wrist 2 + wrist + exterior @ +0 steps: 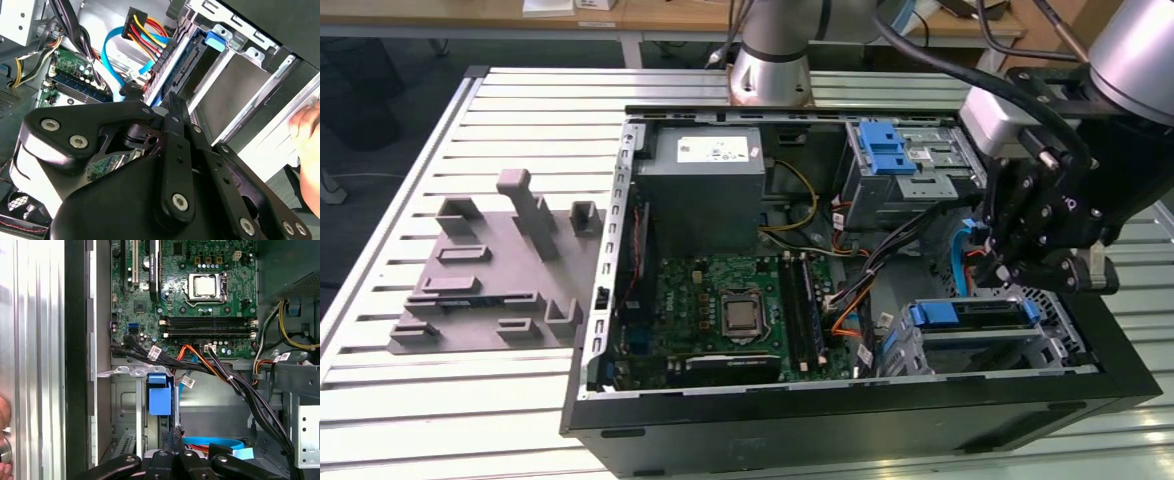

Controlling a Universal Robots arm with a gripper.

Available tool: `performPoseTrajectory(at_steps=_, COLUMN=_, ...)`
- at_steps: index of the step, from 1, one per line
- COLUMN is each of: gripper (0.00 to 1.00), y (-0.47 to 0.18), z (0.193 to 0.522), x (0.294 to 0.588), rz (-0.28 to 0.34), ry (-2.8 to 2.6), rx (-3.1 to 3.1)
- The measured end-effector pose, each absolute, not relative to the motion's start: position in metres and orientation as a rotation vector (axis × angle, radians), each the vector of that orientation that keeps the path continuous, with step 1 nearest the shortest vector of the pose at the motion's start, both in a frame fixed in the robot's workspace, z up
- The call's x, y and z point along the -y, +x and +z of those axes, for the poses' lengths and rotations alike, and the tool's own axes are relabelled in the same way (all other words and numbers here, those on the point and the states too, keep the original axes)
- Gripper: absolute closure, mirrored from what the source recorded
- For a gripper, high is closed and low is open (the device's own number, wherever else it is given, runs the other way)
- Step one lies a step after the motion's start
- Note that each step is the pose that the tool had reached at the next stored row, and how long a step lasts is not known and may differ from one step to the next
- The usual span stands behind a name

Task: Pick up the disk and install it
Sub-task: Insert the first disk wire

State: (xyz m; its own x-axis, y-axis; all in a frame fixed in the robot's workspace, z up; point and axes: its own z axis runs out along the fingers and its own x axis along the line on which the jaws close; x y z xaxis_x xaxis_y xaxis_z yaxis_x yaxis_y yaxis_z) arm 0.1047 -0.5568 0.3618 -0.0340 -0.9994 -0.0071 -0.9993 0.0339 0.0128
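Note:
The disk [981, 313] lies flat in the lower drive bay at the corner of the open computer case [607, 300] on the exterior view's right. Blue plastic shows at both of its ends. My gripper [1006, 280] hangs just above that bay, by the case's side wall. In the first wrist view my gripper [172, 436] has its black fingers pressed together with nothing between them. Their tips are close to a blue plastic tab [160, 399] on the metal bay. In the second wrist view the shut gripper [172, 102] points at the bay's open side.
A grey metal box [707, 185] and a silver cage with a blue latch [897, 150] fill the case's back. The motherboard [734, 310] and loose cables [235, 385] lie beside the bay. A grey moulded fixture [494, 270] sits on the slatted table. A person's hand [306, 132] is near the case.

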Motion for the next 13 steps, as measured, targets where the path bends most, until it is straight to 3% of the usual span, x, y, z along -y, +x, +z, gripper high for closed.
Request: performPoseTrajectory(at_steps=13, gripper=0.89, y=0.117, z=0.362, x=0.544, rz=-0.022, ry=2.179, rx=2.257)
